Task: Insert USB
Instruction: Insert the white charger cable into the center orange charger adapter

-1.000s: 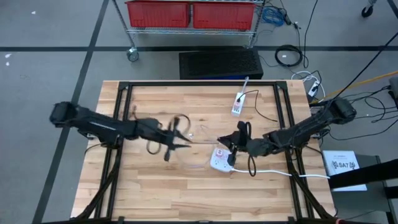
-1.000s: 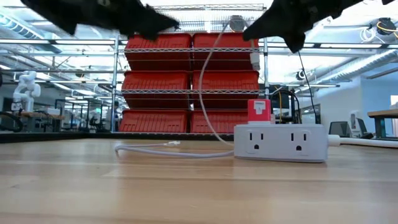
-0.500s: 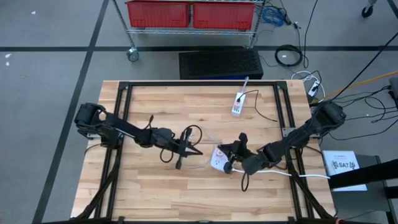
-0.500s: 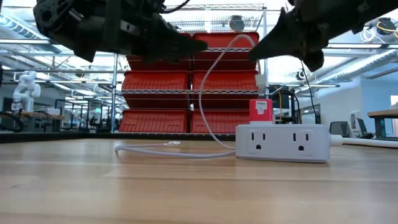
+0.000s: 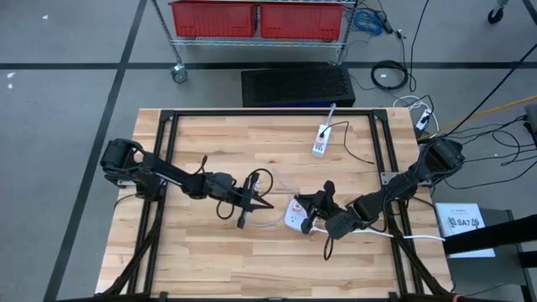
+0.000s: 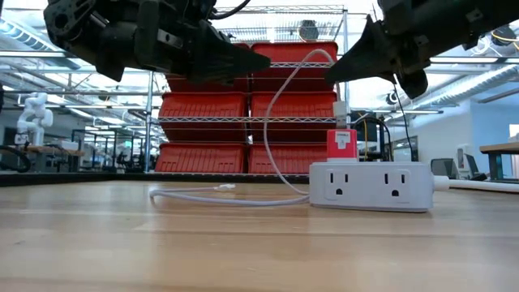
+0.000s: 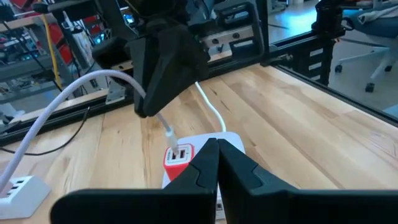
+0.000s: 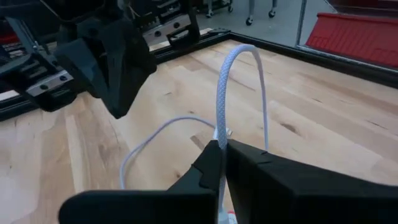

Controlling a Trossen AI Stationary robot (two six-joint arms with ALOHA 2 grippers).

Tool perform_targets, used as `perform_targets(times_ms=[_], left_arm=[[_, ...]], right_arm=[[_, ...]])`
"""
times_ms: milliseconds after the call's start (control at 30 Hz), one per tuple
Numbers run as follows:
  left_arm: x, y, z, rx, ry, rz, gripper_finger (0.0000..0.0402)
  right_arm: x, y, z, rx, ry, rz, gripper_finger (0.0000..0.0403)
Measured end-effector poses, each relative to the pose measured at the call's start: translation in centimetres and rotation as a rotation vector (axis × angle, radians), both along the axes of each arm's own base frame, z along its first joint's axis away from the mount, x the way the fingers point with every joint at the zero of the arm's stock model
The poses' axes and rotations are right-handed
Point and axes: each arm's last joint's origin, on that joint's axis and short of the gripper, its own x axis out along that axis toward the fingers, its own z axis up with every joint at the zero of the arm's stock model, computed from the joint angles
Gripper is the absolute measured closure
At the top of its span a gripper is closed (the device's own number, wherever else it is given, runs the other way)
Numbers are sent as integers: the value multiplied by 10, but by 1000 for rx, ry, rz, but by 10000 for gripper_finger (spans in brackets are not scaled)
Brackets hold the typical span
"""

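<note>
— What is seen to have changed?
— The plug (image 6: 340,112), clamped in the right claw (image 6: 345,69), has been lowered directly beneath it to the red port (image 6: 340,143) on the power strip (image 6: 371,186).
— And the left claw (image 6: 243,61)?
— Clenched, empty, held opposite; insertion is judged nearly complete.

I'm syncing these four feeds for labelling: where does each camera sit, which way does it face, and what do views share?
High: above the table, facing straight down; both arms, white power strip.
Low: at tabletop height, facing level toward red bins; both arms enter from above.
Left wrist: on the left arm, over its shut left end effector, facing the right arm.
Right wrist: on the right arm; right end effector shut on the white USB cable.
Shared: strip, red USB adapter, cable.
</note>
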Motion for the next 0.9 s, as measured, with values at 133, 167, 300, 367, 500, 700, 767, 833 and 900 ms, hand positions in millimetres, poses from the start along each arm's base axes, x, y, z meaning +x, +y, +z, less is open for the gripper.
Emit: perform_targets(times_ms=[133,167,300,367,500,700,767,833,900], left_arm=[[0,0,0,0,0,1,392],[0,0,0,1,0,2,392],[0,0,0,3,0,15,392],[0,0,0,3,0,17,392],[0,1,0,3,0,20,392],[0,3,0,-9,4,29,392],[0,3,0,-9,3,29,392],[0,3,0,-9,4,29,392],[0,3,0,-9,4,29,392]], right_arm=[[-5,1,-4,15,-21,-5,403],[-6,2,-6,19,-29,-3,403],[-12,2,-12,36,-53,-26,403],[-13,3,-11,33,-57,-29,403],[-12,4,-9,30,-70,-23,403],[-12,4,-8,33,-77,-21,402],[-11,4,-10,32,-76,-23,402],[-8,4,-13,35,-76,-22,402],[-4,4,-18,39,-80,-22,402]])
